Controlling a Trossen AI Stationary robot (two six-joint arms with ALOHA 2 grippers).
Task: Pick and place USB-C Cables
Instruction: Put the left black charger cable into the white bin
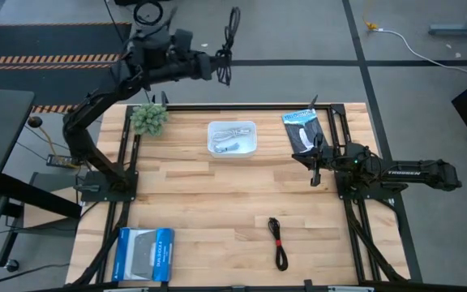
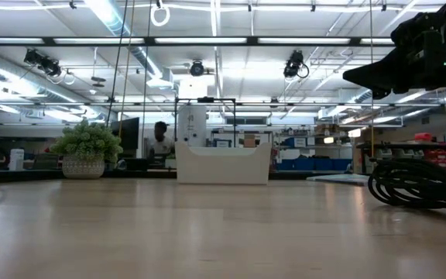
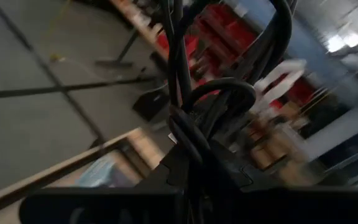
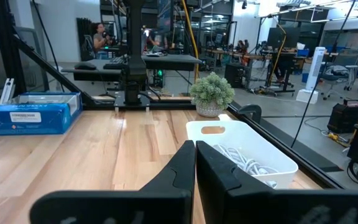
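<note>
Overhead, strip lights [image 2: 114, 23]; wooden table [image 1: 217, 203].

"TROSSEN" is printed in white on the right arm [image 1: 404, 172] (high view). Lettering on the blue box [image 4: 30, 114] cannot be read.

You have open surface [image 1: 217, 195] mid-table; the bin [image 1: 232, 138], plant [image 1: 149, 118], packet [image 1: 304, 130] and box [image 1: 143, 254] crowd its edges.
</note>
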